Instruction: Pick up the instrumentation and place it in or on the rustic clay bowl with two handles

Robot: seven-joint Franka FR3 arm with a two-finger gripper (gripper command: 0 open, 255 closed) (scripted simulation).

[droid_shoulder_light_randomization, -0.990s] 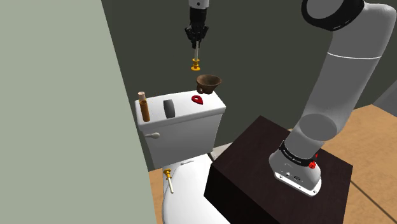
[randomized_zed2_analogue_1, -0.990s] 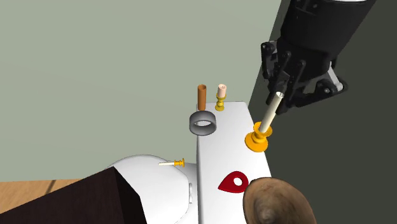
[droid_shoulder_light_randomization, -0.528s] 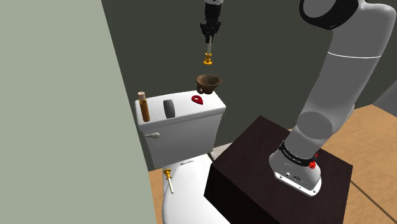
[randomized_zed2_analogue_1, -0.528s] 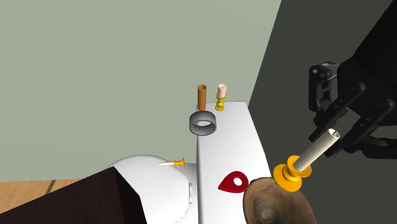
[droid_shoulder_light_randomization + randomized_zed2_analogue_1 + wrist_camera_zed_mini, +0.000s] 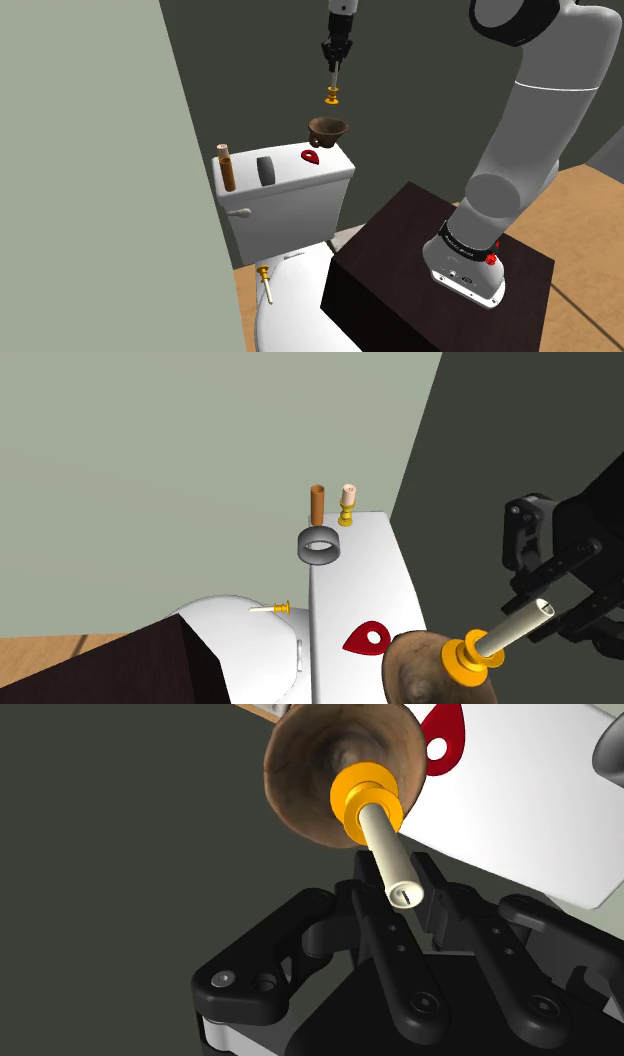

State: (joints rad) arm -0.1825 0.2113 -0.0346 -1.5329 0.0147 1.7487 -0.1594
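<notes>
The instrument is a cream tube (image 5: 388, 854) with a yellow flanged end (image 5: 364, 795). My gripper (image 5: 405, 899) is shut on the tube's plain end, and the yellow end points down. It hangs in the air directly above the brown clay bowl (image 5: 308, 766). In the shoulder view the gripper (image 5: 336, 62) holds the instrument (image 5: 332, 92) a short way above the bowl (image 5: 327, 129), which stands on the far corner of the white toilet tank lid (image 5: 290, 175). In the second exterior view the instrument's flange (image 5: 467, 657) overlaps the bowl (image 5: 425, 670), with the gripper (image 5: 548, 614) beside it.
On the tank lid lie a red pick (image 5: 313, 157), a grey ring (image 5: 266, 170) and an upright brown cylinder (image 5: 227, 170). A small pink-topped yellow piece (image 5: 347, 504) stands beside the cylinder. A second yellow-ended instrument (image 5: 265, 283) rests on the toilet below. The dark stand (image 5: 440, 290) sits beside it.
The gripper has carried the instrument from over the tank lid across to above the bowl, towards the shoulder view's right. It has stayed shut on the tube.
</notes>
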